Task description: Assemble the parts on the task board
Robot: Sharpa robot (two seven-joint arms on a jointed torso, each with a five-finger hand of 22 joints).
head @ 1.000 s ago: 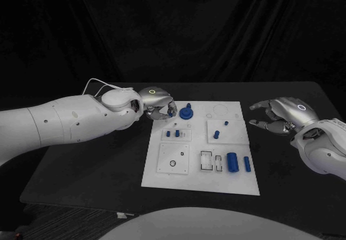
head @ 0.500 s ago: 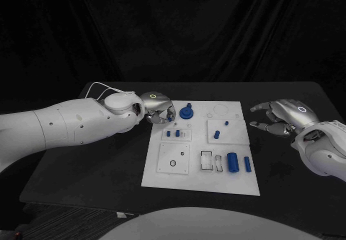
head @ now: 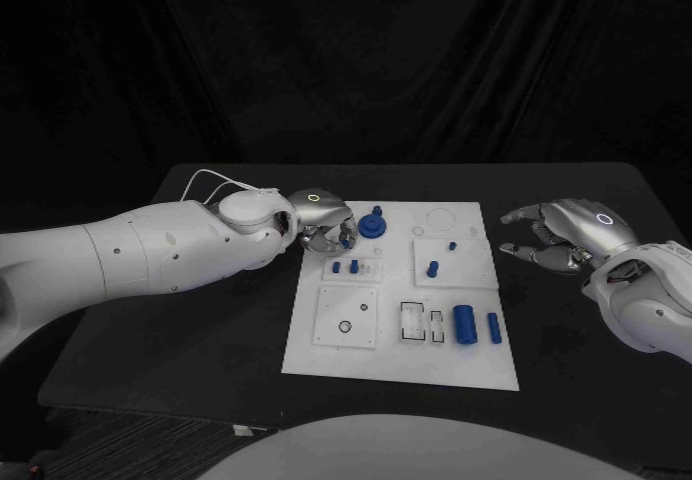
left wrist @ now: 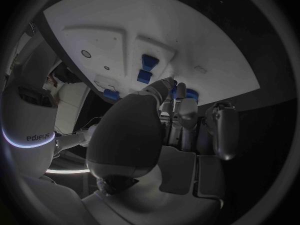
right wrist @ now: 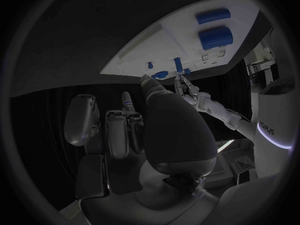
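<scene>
Both arms: glossy white shells, rounded segments, small dark screw holes along the left forearm. Thin white cable loops off the left wrist at 12 o'clock. Left hand [head: 323, 222] and right hand [head: 562, 232]: silver metal, glowing ring on each back.

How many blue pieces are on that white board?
8 visible: a small one just behind a round one by the left hand, two pegs below it, two pegs mid-right, two cylinders lower right. The hand may hide more.

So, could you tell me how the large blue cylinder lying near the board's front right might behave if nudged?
The large blue cylinder lies on its side, so it would probably roll. It looks rigid and smooth, perhaps slippery.
</scene>
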